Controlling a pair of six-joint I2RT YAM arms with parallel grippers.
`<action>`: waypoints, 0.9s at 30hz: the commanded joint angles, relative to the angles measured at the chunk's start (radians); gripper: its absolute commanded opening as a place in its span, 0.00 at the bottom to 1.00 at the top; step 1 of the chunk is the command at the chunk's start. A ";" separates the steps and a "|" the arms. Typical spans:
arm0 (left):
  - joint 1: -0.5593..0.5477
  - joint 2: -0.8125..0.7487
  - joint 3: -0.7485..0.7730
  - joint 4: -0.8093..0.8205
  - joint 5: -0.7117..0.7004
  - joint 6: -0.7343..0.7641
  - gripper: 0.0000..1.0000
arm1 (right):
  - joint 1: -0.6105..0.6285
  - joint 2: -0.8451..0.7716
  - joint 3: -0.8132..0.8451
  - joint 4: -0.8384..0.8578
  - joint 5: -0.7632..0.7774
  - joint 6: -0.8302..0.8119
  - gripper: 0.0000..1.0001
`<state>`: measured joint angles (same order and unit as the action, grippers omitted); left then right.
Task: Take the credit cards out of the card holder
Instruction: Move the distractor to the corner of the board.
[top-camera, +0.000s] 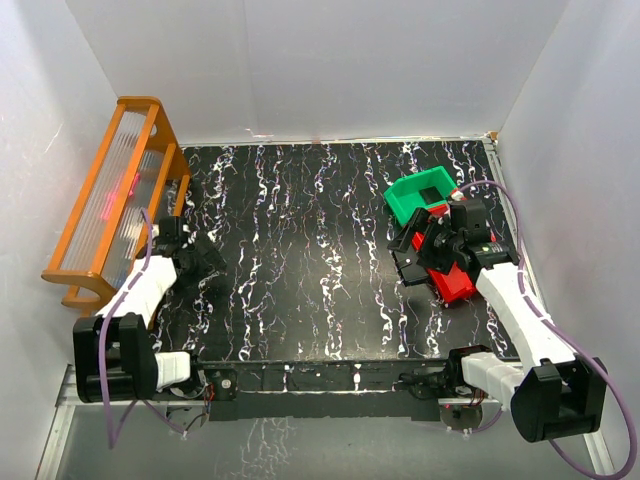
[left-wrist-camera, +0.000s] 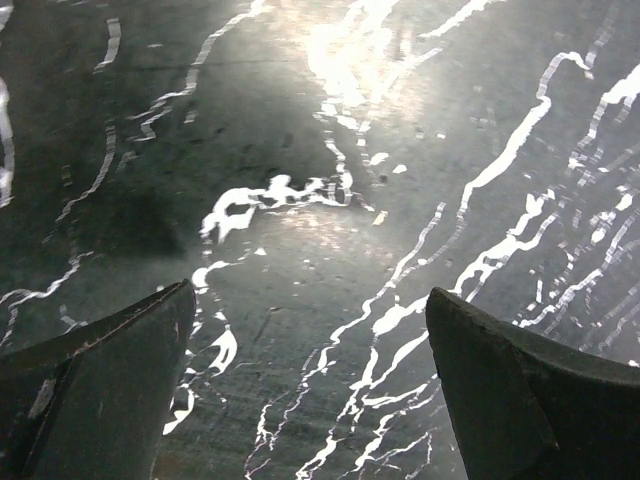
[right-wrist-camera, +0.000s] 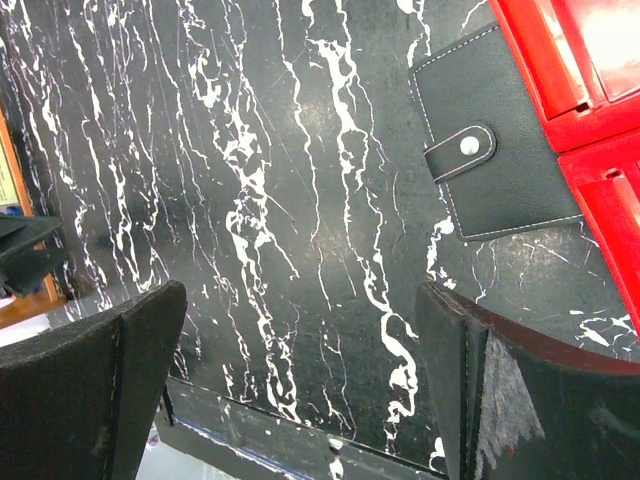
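The card holder (right-wrist-camera: 497, 150) lies shut on the black marbled table, a dark stitched wallet with a snap strap across it, right next to the red bin (right-wrist-camera: 585, 90). No credit cards show; the shut holder hides its inside. My right gripper (right-wrist-camera: 300, 295) hovers open to the holder's left, with nothing between its fingers. From above, the right gripper (top-camera: 414, 252) hangs over the holder (top-camera: 408, 270) beside the bins. My left gripper (left-wrist-camera: 308, 295) is open over bare table at the far left (top-camera: 203, 260).
A green bin (top-camera: 420, 195) stands behind the red bin (top-camera: 455, 282) at the right. A wooden rack with a ribbed clear panel (top-camera: 112, 200) leans at the left wall. White walls close in the table on three sides.
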<state>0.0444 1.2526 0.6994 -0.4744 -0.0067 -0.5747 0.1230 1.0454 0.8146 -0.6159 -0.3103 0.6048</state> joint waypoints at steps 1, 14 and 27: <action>-0.022 0.040 0.040 0.080 0.143 0.079 0.99 | -0.003 0.004 -0.001 0.055 -0.001 0.008 0.98; -0.311 0.267 0.364 0.080 0.068 0.127 0.99 | -0.003 0.098 0.256 -0.079 0.328 -0.163 0.98; -0.324 -0.102 0.295 -0.055 -0.195 0.027 0.99 | -0.003 0.101 0.191 -0.018 0.191 -0.095 0.98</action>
<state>-0.2798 1.2285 0.9909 -0.4675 -0.1173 -0.5171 0.1230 1.1748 1.0229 -0.6804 -0.0719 0.4835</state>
